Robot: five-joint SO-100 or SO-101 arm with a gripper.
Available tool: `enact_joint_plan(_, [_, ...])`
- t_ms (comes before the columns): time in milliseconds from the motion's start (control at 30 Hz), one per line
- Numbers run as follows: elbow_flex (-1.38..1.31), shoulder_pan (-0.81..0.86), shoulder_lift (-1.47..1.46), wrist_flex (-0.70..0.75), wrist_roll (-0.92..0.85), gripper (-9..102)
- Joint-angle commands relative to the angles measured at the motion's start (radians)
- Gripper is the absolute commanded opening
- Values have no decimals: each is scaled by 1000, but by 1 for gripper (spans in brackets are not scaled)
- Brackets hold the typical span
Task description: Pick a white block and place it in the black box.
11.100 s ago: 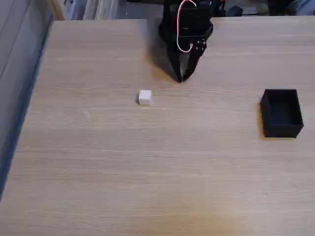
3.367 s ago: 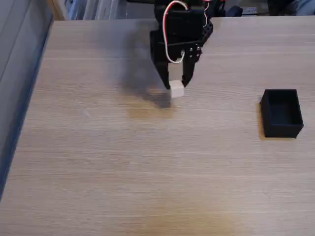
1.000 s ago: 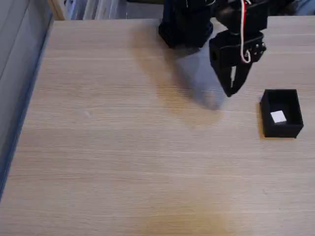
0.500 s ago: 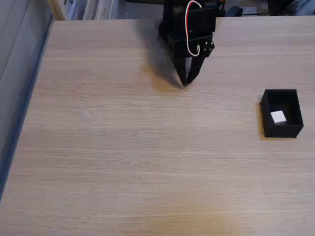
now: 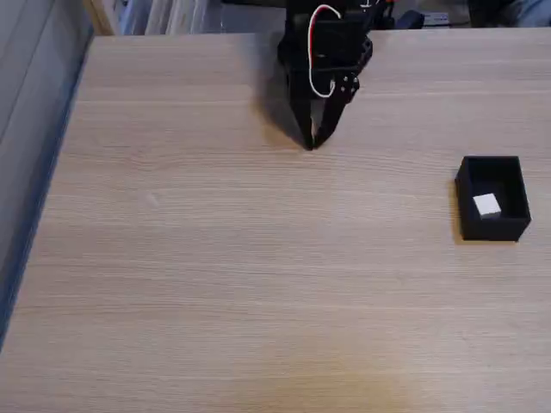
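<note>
Pale wood-grain laminate covers the broad table [image 5: 215, 284], its fine streaks running left to right in the fixed view, with a grey floor strip down the left edge and blurred clutter beyond the far edge; on this surface the job looks finished, as far as one can judge. The small plain white cube, the white block [image 5: 486, 205], lies on the floor of the matte black, thin-walled, open-topped rectangular box, the black box [image 5: 492, 228], near its front wall, left of centre, and lying flat; its faces look smooth and sharp-edged, bright against the dull dark interior. That black box stands near the right edge of the view, square to the grain, unmarked, its walls straight and casting a slight shadow on the wood. Well apart from it, at the far middle of the table, the black two-finger gripper [image 5: 311, 142] of the black plastic arm points down toward the surface, its fingers drawn together to a narrow tip with nothing between them; a looped red-and-white wire [image 5: 314, 52] curls over its body. Nothing seems left to do beyond the arm resting.
</note>
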Motion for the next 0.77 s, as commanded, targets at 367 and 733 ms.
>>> enact_joint_plan(367, [15,-109,144,106,123,0])
enact_joint_plan(733, [15,-107,144,106,126,0])
